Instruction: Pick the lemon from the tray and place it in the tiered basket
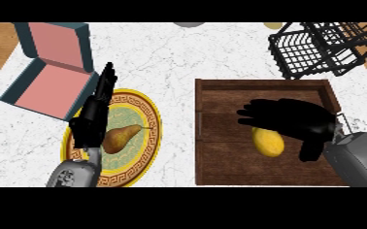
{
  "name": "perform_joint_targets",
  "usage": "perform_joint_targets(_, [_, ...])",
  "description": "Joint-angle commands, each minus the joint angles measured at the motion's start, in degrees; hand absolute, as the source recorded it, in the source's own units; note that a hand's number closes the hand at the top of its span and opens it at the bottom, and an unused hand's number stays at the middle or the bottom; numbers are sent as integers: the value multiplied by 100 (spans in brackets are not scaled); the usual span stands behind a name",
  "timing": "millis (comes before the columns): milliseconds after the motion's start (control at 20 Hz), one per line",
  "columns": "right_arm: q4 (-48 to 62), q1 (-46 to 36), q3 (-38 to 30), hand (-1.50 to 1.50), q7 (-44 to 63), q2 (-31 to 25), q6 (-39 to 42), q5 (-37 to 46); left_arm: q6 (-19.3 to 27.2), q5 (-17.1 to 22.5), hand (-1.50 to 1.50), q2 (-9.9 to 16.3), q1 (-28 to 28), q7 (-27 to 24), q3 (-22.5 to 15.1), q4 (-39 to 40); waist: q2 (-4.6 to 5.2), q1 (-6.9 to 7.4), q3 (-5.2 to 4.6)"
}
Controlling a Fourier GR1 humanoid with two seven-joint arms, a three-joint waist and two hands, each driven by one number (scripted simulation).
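On tray (215, 170) — one lemon (268, 142) (unheld)

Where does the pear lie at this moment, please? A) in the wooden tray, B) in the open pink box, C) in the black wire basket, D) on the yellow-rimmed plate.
D: the pear lies on the yellow-rimmed plate at the left, beside the left hand, while the wooden tray holds only the lemon.

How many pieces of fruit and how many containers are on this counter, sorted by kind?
Fruit: 2, the lemon and the pear
Containers: 4, the wooden tray, the plate, the black wire basket, the open pink-lined box
Total: 6
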Motion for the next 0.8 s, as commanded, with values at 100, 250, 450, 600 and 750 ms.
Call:
perform_joint_targets(100, [227, -72, -158, -150, -388, 91, 363, 58, 263, -316, 0, -345, -6, 23, -245, -9, 0, 1, 0])
perform_joint_targets(250, [170, 248, -65, -150, -289, 271, 204, 207, -150, 1, 0, 48, -2, -174, 210, 155, 0, -9, 0])
perform_joint_targets(450, [147, 267, -321, -150, -277, 476, 218, 108, -106, -66, 0, -139, 143, -420, 113, 290, -2, -18, -1])
perform_joint_targets(600, [864, 194, -482, 150, -890, 451, -626, 129, -76, -173, 0, -103, -181, 384, 45, -173, 4, 2, 4])
perform_joint_targets(750, [588, 74, -283, 150, -651, 853, -1046, 451, -267, 3, 0, 58, 88, 248, 192, -341, -2, 18, 2])
